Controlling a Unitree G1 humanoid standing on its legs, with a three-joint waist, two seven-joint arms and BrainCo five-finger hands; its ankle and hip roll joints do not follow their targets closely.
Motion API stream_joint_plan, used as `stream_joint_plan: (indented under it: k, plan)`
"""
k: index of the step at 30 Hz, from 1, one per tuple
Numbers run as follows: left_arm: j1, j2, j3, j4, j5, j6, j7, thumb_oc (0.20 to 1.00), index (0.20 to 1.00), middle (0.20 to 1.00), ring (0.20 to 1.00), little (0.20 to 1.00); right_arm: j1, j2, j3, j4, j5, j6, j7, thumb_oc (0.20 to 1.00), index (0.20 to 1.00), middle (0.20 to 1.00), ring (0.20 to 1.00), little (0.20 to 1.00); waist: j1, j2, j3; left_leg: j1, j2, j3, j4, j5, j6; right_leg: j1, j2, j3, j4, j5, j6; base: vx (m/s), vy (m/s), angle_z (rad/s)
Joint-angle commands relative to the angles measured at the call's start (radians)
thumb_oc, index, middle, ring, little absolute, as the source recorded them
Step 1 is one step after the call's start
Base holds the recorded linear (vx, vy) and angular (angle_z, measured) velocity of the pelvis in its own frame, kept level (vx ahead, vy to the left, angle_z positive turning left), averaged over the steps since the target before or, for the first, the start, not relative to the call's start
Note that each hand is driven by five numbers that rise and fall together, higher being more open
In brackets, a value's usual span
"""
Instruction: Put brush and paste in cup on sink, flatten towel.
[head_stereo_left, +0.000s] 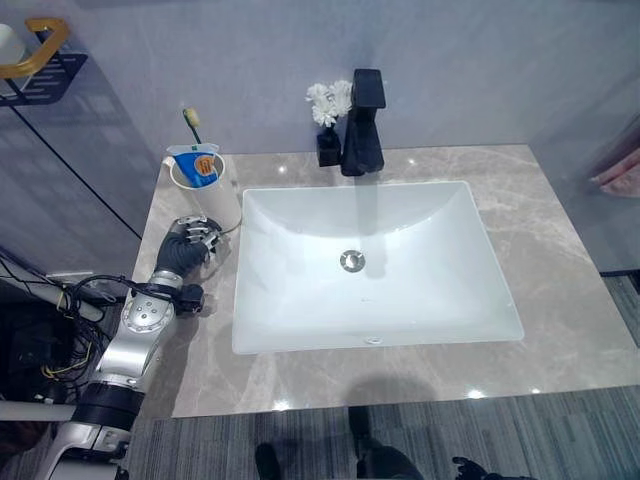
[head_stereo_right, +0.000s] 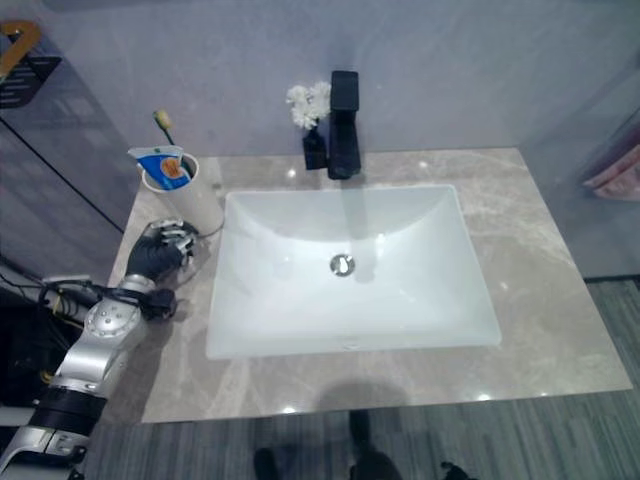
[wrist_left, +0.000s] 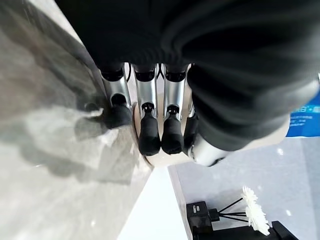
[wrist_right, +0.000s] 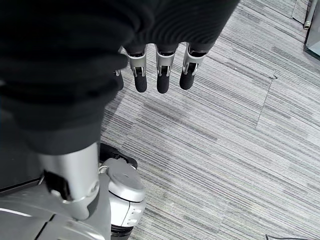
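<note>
The toothbrush (head_stereo_left: 191, 122) and toothpaste tube (head_stereo_left: 203, 164) stand upright in the white cup (head_stereo_left: 213, 196), which sits on the worktop (head_stereo_left: 560, 300) just beyond the left hand (head_stereo_left: 190, 246), beside the sink (head_stereo_left: 270, 300), so that part of the task looks done. The left hand rests low by the cup's base, fingers (wrist_left: 149, 135) loosely curled and near or against the cup; it holds nothing. The right hand (wrist_right: 159, 70) hangs over the floor, fingers relaxed and empty. A pink towel is visible at the far right.

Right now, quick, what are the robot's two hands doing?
Left hand: curled, relaxed fingers beside the white cup.
Right hand: open, holding nothing.
</note>
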Motion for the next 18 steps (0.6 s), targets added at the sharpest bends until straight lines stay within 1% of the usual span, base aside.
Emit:
stream_joint_plan:
  k: [1, 3, 5, 6, 9, 15, 18]
  plan:
    - [-0.071, -0.005, -0.019, 0.085, 0.015, -0.013, 0.019, 0.200, 0.200, 0.200, 0.200, 0.200, -0.027, -0.007, 0.050, 0.008, -0.002, 0.003, -0.014, 1.000, 1.000, 1.000, 1.000, 1.000, -0.014, -0.004, 0.010, 0.048, 0.001, -0.008, 0.011, -0.017, -0.013, 0.003, -0.009, -0.008, 0.001, -0.017, 0.048, 0.00, 0.000, 0.00]
    - [-0.084, -0.007, -0.020, 0.104, 0.019, -0.012, 0.029, 0.200, 0.200, 0.200, 0.200, 0.200, -0.026, -0.006, 0.051, 0.009, -0.002, 0.003, -0.015, 1.000, 1.000, 1.000, 1.000, 1.000, -0.016, -0.005, 0.011, 0.046, 0.001, -0.007, 0.011, -0.017, -0.012, 0.000, -0.009, -0.008, 0.001, -0.016, 0.048, 0.00, -0.006, -0.09]
    - [-0.112, -0.019, -0.018, 0.161, -0.022, -0.023, 0.054, 0.200, 0.200, 0.200, 0.200, 0.200, -0.024, -0.006, 0.058, 0.008, -0.006, 0.004, -0.018, 1.000, 1.000, 1.000, 1.000, 1.000, -0.021, -0.007, 0.012, 0.042, 0.001, -0.006, 0.011, -0.014, -0.012, -0.007, -0.007, -0.007, 0.001, -0.014, 0.048, -0.01, -0.013, -0.14]
    - [-0.143, -0.016, -0.028, 0.189, -0.020, -0.025, 0.062, 0.200, 0.200, 0.200, 0.200, 0.200, -0.025, -0.007, 0.062, 0.011, -0.011, 0.005, -0.021, 1.000, 1.000, 1.000, 1.000, 1.000, -0.026, -0.007, 0.012, 0.040, 0.001, -0.003, 0.011, -0.014, -0.014, -0.010, -0.006, -0.008, 0.001, -0.014, 0.048, 0.00, -0.004, -0.03]
    - [-0.166, -0.016, -0.033, 0.207, -0.025, -0.029, 0.077, 0.200, 0.200, 0.200, 0.200, 0.200, -0.027, -0.007, 0.064, 0.012, -0.012, 0.006, -0.023, 1.000, 1.000, 1.000, 1.000, 1.000, -0.028, -0.009, 0.012, 0.037, 0.002, -0.002, 0.011, -0.014, -0.014, -0.014, -0.005, -0.008, 0.001, -0.013, 0.048, 0.00, 0.000, 0.00]
    - [-0.231, -0.015, -0.044, 0.284, -0.016, -0.034, 0.111, 0.200, 0.200, 0.200, 0.200, 0.200, -0.031, -0.011, 0.070, 0.005, -0.010, 0.003, -0.029, 1.000, 1.000, 1.000, 1.000, 1.000, -0.036, -0.013, 0.008, 0.034, 0.003, 0.003, 0.011, -0.014, -0.016, -0.019, -0.004, -0.005, 0.001, -0.013, 0.050, 0.00, -0.001, -0.01]
    - [-0.273, -0.026, -0.050, 0.322, 0.013, -0.043, 0.148, 0.200, 0.200, 0.200, 0.200, 0.200, -0.041, -0.009, 0.072, -0.003, 0.002, -0.002, -0.036, 1.000, 1.000, 1.000, 1.000, 1.000, -0.038, -0.016, 0.010, 0.030, 0.004, 0.001, 0.011, -0.013, -0.017, -0.024, -0.003, -0.005, 0.001, -0.012, 0.050, 0.00, -0.002, -0.01]
